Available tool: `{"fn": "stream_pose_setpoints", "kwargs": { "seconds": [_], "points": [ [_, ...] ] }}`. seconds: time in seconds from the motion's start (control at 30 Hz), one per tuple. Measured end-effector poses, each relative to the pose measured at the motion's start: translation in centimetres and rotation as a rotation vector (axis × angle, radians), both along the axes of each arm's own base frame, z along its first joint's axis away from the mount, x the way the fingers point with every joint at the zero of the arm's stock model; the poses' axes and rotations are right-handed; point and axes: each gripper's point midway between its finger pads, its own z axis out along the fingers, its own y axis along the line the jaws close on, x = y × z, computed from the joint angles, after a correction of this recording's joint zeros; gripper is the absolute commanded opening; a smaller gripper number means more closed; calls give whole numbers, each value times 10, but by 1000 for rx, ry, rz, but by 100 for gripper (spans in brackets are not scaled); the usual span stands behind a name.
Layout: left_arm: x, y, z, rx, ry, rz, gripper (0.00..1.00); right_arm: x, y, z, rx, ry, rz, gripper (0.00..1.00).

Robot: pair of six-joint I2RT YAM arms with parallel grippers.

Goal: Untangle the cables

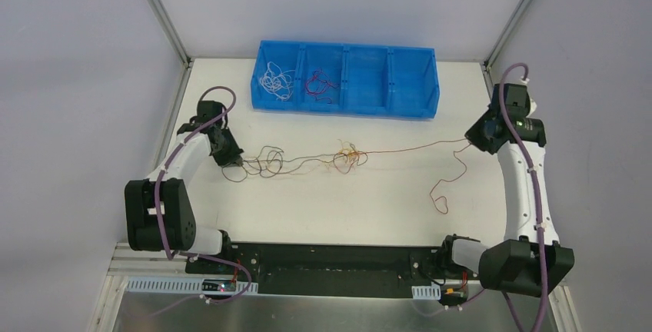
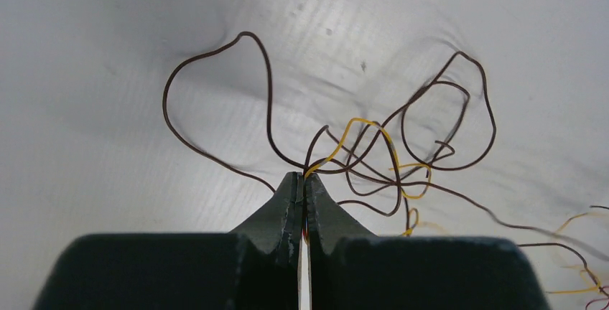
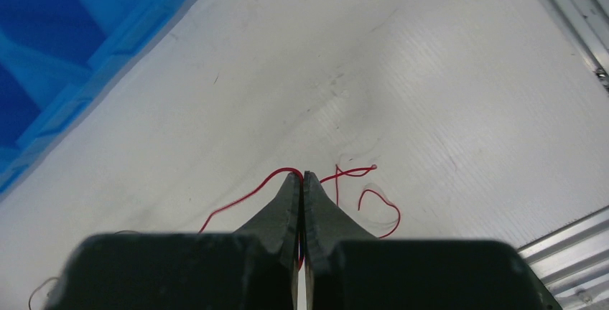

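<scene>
A tangle of thin cables, orange, red and dark, lies at the table's middle. Dark and yellow strands run left from it to my left gripper, which is shut on them. A red cable runs tight from the tangle to my right gripper, which is shut on it. The red cable's free end curls on the table below the right gripper.
A blue divided bin stands at the back, with white cables in its left compartment and red ones in the second. Its corner shows in the right wrist view. Metal frame rails edge the table.
</scene>
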Motion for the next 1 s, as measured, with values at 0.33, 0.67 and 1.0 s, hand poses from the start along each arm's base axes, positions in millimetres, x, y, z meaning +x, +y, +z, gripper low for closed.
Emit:
{"fn": "stream_pose_setpoints", "kwargs": {
  "seconds": [0.33, 0.67, 1.0],
  "points": [
    [-1, 42, -3, 14, 13, 139, 0, -13, -37, 17, -30, -60, -142, 0],
    [5, -25, 0, -141, -5, -106, 0, 1, 2, 16, 165, -89, -22, 0],
    [0, -131, 74, -276, -204, -497, 0, 2, 88, -18, 262, 57, 278, 27]
  ]
}}
